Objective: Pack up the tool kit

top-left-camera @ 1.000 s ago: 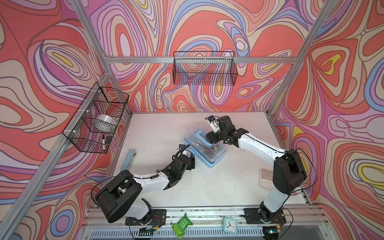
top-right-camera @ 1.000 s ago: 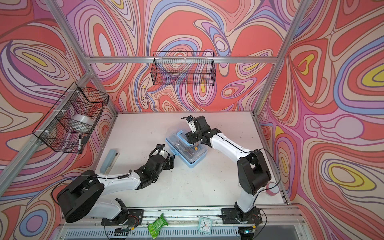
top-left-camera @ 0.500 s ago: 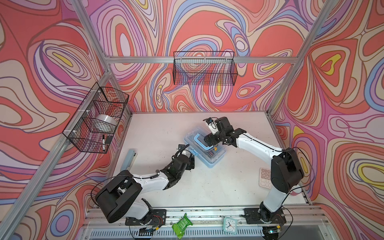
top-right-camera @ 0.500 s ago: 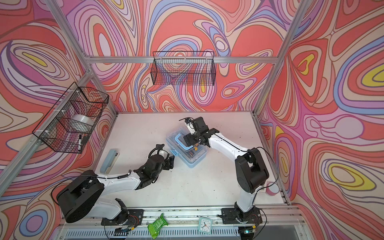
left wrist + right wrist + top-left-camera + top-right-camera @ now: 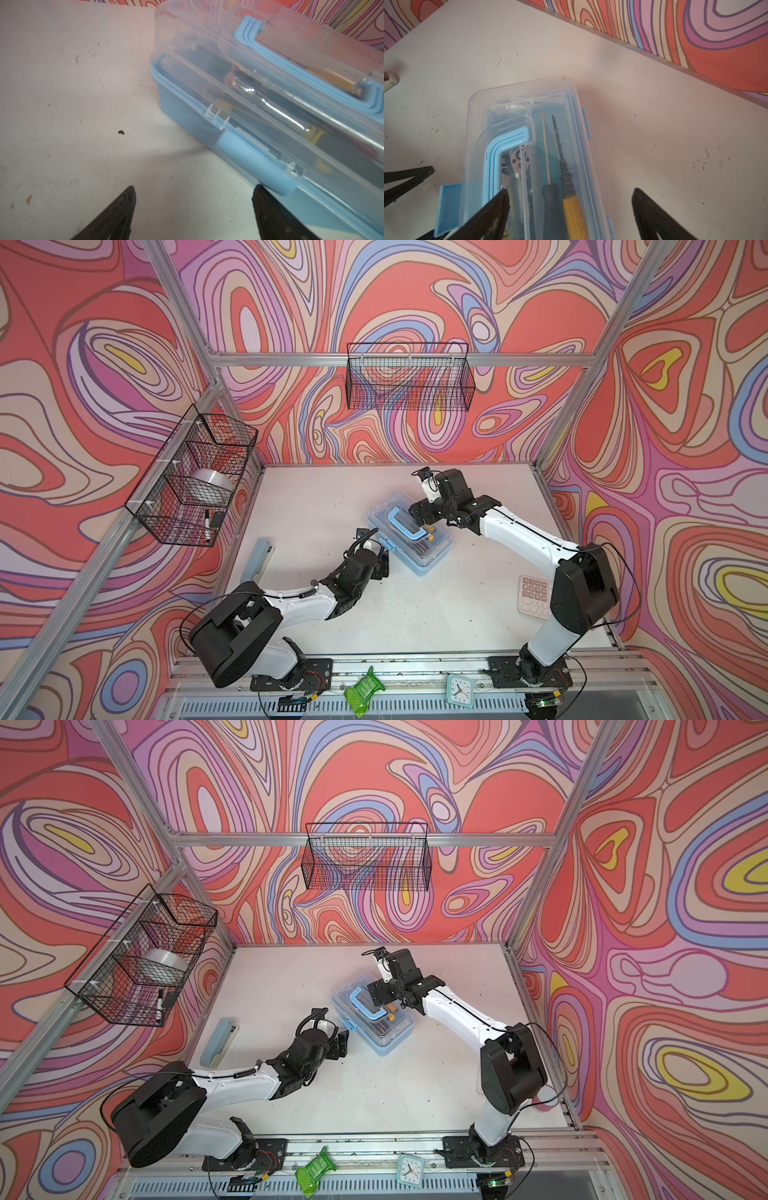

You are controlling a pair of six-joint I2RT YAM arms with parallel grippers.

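Stapler (image 5: 259, 558) lies near the table's left edge. Right of it, the left gripper (image 5: 193, 192) sits low over the table with fingers apart and empty, one tip just beside the box's blue latch (image 5: 255, 164). Box (image 5: 432, 560) is mid-table and skewed, clear lid down, handle (image 5: 492, 164) lying on the lid, screwdrivers (image 5: 574, 214) visible inside. Right gripper (image 5: 570, 193) is over its far side, fingers apart, holding nothing, one tip by the handle; calculator (image 5: 536, 595) is near the right edge.

Both top views look down from high above the near edge, sharing the whole table (image 5: 316, 502). Both wrist views sit close, sharing the box (image 5: 180, 112).
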